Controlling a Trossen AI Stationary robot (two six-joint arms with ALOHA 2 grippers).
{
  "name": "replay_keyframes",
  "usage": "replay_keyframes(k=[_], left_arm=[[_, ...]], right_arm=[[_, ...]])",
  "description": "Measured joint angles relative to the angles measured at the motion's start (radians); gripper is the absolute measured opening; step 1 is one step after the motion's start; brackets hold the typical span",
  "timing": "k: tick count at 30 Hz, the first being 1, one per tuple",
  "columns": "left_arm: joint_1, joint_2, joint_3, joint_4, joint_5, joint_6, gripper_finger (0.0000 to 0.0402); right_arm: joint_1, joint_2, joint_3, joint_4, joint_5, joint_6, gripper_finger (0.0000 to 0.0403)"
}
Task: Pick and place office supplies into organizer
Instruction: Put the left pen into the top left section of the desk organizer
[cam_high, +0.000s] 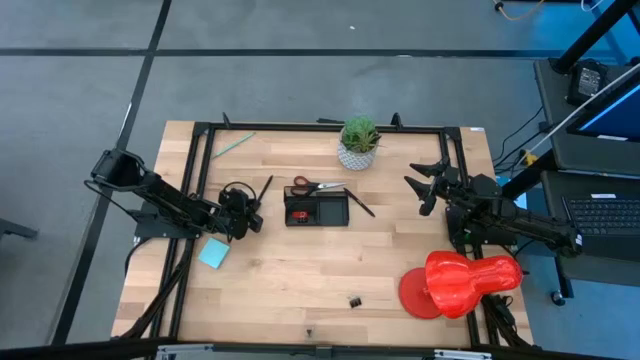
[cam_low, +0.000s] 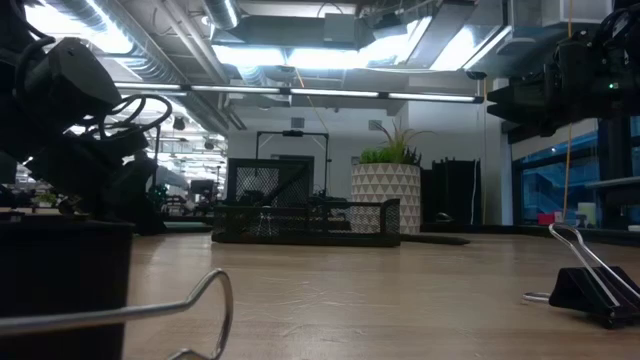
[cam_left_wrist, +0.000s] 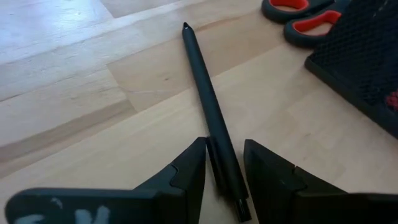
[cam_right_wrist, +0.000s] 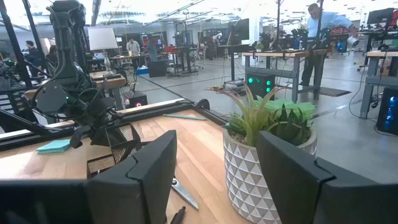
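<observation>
A thin dark pen (cam_left_wrist: 209, 106) lay flat on the desk (cam_high: 300, 270), just left of the organizer (cam_high: 316, 210), its long axis running from near the left gripper (cam_high: 250, 212) away toward the far side. The pen's near end sat in the gap between that gripper's jaws, which stood partly open on either side of it, close to the barrel but, as far as could be judged, not yet clamped. So the grasp looked to turn on the jaws squeezing across the barrel, not along it. The red-handled scissors (cam_high: 312, 186) lay just beyond the organizer. The right gripper (cam_high: 432, 186) hung well apart by the potted plant (cam_high: 358, 142), jaws wide and holding nothing; the left arm was plainly the nearer.
</observation>
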Motion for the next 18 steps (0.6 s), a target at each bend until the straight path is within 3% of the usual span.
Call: replay_keyframes(k=[10,18], left_arm=[[0.003,-0.003,0.006,-0.072,0.004,0.023,0.0071],[0.006,-0.003,0.005,-0.068,0.003,0.195,0.005]], right_arm=[[0.0,0.0,0.0,-0.005,0.0,-0.002,0.0224],[0.0,0.0,0.0,-0.006,0.0,-0.002,0.0224]])
